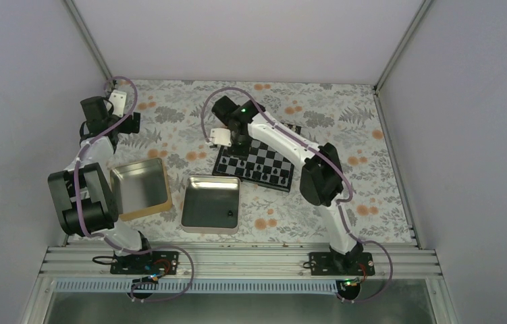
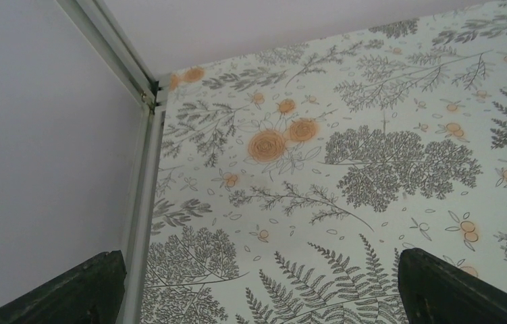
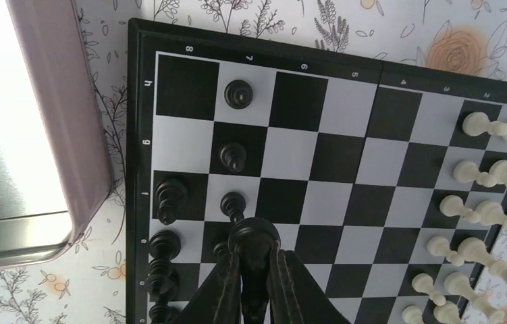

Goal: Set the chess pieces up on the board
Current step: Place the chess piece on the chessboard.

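Right wrist view shows your right gripper [image 3: 254, 262] pinching a black chess piece [image 3: 254, 236] over the board [image 3: 352, 158]; your left gripper [image 2: 257, 273] gapes wide, holding nothing.

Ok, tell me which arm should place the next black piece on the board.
Right. The right gripper is shut on a black piece above the board. The left gripper hangs open over the tablecloth in the far corner, off the board.
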`<state>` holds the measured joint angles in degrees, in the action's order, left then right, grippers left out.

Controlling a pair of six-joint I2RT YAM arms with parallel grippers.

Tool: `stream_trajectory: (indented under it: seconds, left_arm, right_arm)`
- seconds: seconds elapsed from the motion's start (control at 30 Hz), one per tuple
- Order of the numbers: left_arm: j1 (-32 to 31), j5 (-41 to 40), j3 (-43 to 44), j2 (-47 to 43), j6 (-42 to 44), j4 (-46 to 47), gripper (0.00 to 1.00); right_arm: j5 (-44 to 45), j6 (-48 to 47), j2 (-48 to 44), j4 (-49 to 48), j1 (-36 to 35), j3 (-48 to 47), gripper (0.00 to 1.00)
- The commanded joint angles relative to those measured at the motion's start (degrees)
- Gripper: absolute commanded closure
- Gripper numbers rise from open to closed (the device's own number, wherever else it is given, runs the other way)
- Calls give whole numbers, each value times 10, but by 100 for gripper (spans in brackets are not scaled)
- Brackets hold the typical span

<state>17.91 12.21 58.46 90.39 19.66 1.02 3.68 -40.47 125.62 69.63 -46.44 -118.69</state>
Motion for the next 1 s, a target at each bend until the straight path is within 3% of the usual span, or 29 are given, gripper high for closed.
stream_trajectory:
  seconds: [0.0, 0.23, 0.97]
  left_arm:
    - [5, -3, 18, 19, -1, 9, 0]
    - [5, -9, 17, 22, 2, 9, 0]
    - [9, -7, 10, 20, 6, 13, 0]
  right_arm:
    - [4, -35, 28, 20, -5, -28, 89]
    - [-18, -56, 70, 40, -9, -59, 89]
    - [-33, -63, 92, 41, -41, -32, 89]
